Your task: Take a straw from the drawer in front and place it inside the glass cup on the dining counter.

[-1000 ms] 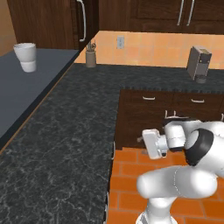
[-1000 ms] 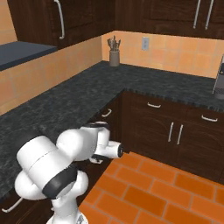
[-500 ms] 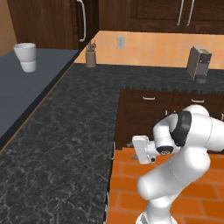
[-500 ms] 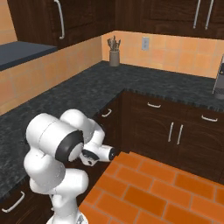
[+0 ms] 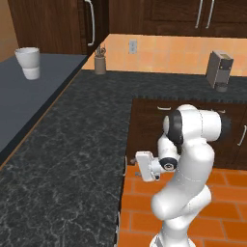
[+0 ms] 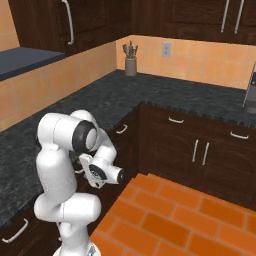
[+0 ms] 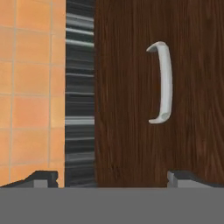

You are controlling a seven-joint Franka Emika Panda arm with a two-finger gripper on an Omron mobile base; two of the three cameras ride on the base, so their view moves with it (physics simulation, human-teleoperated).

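The gripper point(image 7: 111, 177) faces a dark brown wooden drawer point(image 7: 131, 131) front, its jaws spread wide and holding nothing. The drawer's slim silver bar handle point(image 7: 162, 83) lies ahead between the fingertips, untouched, beneath the black speckled worktop point(image 5: 72, 144).

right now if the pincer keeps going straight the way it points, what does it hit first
Most likely the dark brown drawer front, since the open pincer faces it squarely, with the silver handle off to one side of centre. Depth is hard to judge, so how far off the panel is stays unclear.
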